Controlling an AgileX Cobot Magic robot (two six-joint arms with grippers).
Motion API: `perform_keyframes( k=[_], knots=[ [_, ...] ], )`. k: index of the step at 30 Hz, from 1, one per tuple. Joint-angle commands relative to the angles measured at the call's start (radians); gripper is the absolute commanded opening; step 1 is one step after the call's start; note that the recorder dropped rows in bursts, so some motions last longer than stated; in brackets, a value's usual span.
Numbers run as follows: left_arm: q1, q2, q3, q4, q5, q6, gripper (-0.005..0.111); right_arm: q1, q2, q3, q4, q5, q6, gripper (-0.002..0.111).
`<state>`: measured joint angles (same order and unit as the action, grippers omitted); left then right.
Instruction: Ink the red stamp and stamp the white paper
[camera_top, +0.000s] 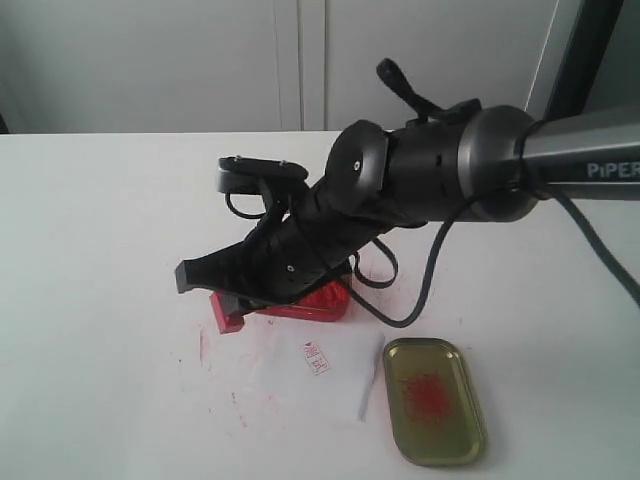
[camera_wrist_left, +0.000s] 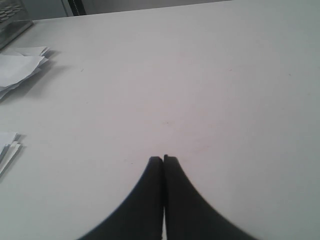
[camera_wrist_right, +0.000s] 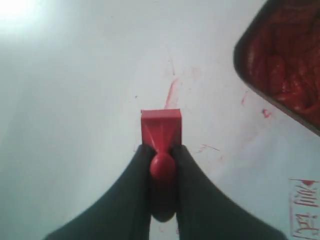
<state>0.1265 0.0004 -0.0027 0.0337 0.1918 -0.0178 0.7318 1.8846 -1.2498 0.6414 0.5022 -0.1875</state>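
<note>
My right gripper (camera_wrist_right: 161, 150) is shut on the knob of the red stamp (camera_wrist_right: 161, 127), whose square base points down at the ink-smeared table. In the exterior view the right gripper (camera_top: 225, 295) reaches across to the left and holds the red stamp (camera_top: 228, 312) low, just left of the open red ink tin (camera_top: 315, 300). Whether the base touches the surface I cannot tell. The white paper (camera_top: 300, 385) lies in front of the tin and bears a small red imprint (camera_top: 315, 357). The left gripper (camera_wrist_left: 163, 160) is shut and empty over bare table.
A gold lid (camera_top: 433, 400) with a red smear lies right of the paper. The red ink tin (camera_wrist_right: 285, 65) is close beside the stamp. Red streaks (camera_wrist_right: 171, 92) mark the table. Loose white sheets (camera_wrist_left: 20, 65) lie near the left gripper.
</note>
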Motion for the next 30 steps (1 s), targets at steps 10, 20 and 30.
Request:
perform_keyframes(
  k=[10, 20, 30],
  knots=[
    [0.000, 0.000, 0.003, -0.003, -0.003, -0.004, 0.000, -0.038, 0.130, 0.004, 0.572, 0.096, -0.427, 0.000],
    [0.000, 0.000, 0.003, -0.003, -0.003, -0.004, 0.000, -0.074, 0.157, 0.004, 0.678, 0.155, -0.497, 0.000],
    [0.000, 0.000, 0.003, -0.003, -0.003, -0.004, 0.000, -0.074, 0.206, 0.004, 0.700, 0.145, -0.479, 0.000]
  ],
)
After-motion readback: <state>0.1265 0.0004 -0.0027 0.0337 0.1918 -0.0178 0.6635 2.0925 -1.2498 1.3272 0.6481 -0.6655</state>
